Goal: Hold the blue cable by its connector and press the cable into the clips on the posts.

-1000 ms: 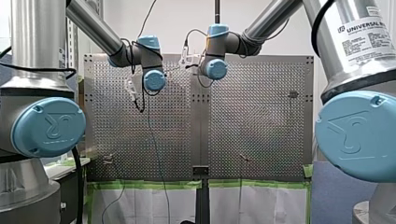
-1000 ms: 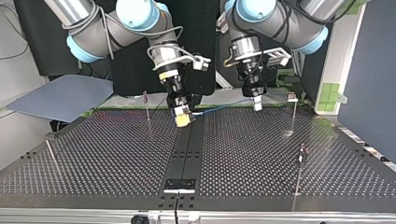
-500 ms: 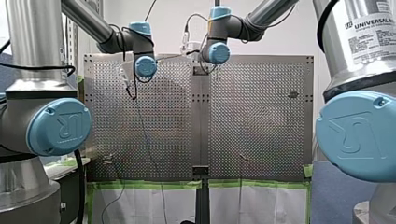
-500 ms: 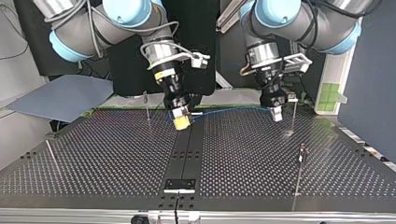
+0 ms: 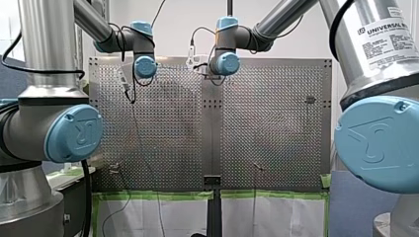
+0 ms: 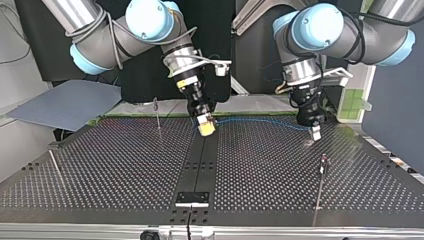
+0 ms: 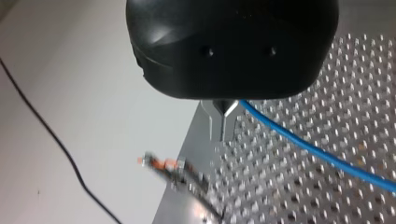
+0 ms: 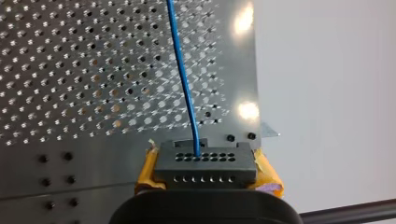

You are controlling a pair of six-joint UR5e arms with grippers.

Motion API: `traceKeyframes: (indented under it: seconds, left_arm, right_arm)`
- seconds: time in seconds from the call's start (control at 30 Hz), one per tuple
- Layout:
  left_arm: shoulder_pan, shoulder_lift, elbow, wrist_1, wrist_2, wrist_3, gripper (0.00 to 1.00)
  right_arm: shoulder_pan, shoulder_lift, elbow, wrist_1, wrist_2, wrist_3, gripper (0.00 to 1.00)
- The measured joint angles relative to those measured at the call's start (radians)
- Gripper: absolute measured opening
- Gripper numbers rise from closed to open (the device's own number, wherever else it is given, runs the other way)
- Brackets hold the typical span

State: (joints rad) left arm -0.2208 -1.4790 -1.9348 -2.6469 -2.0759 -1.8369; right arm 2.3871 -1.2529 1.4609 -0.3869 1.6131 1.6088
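Below my right fingers (image 6: 206,127) and my left fingers (image 6: 315,133): I see the perforated surface (image 6: 125,170) spreading wide.
Right fingers: yellow-padded, clenched on the connector (image 8: 205,163), which sits squarely between them.
Left fingers: bare metal, pinched together on the blue cable (image 7: 322,156), which leaves from their root.
Cable run: from the connector it stretches ahead of my right fingers, across to my left fingers, above the surface.
Post (image 7: 173,169): blurred, orange-tipped, just ahead of my left fingers, apart from the cable.
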Motion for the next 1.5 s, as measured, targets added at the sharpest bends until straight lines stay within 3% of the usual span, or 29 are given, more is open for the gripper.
traceKeyframes:
  seconds: [0.43, 0.73, 1.0, 1.5]
  left_arm:
    - [0.109, 0.007, 0.033, -0.113, 0.097, -0.017, 0.00]
    - [0.143, 0.004, 0.100, -0.183, 0.157, -0.026, 0.00]
    - [0.172, -0.006, 0.153, -0.210, 0.172, -0.029, 0.00]
    - [0.217, -0.050, 0.168, -0.221, 0.276, -0.044, 0.00]
  right_arm:
    - [0.001, 0.008, -0.032, 0.000, -0.019, 0.005, 0.00]
    - [0.002, 0.026, -0.051, 0.000, -0.022, 0.005, 0.00]
    - [-0.002, 0.030, -0.068, 0.001, -0.025, 0.005, 0.00]
    - [-0.019, 0.033, -0.069, 0.001, -0.025, 0.006, 0.00]
